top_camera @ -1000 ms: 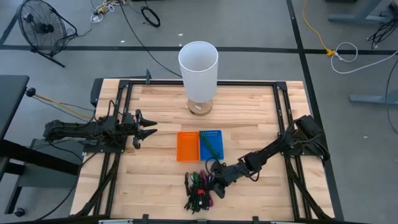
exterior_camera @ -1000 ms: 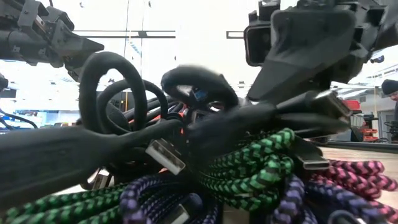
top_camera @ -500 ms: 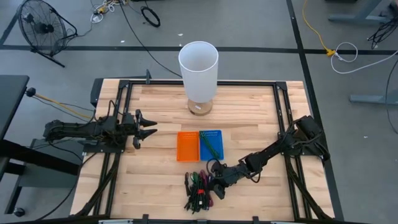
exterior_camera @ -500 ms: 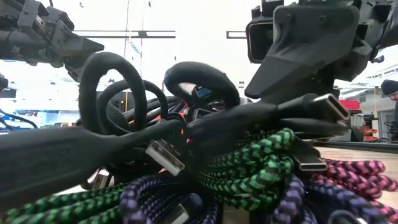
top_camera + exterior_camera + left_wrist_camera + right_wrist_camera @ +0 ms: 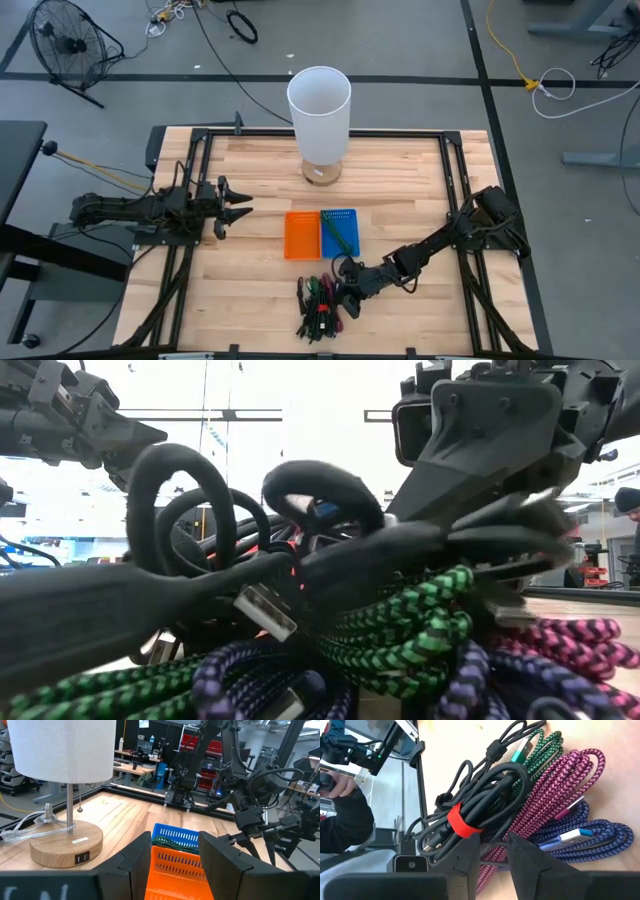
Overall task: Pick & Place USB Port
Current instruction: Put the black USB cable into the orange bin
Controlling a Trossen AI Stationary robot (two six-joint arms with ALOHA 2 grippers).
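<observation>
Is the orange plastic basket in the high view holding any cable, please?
No: the orange plastic basket looks empty, while the blue plastic basket beside it holds a green cable.

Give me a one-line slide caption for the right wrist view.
Right gripper closing in on a black cable bundled with a red tie, beside green, pink and blue braided USB cables.

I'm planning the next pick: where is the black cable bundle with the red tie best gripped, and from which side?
Judging by its pose, grip the black cable bundle at the red tie, where the strands are cinched narrow. Come from above, fingers straddling the tie; the right gripper is already beside it.
</observation>
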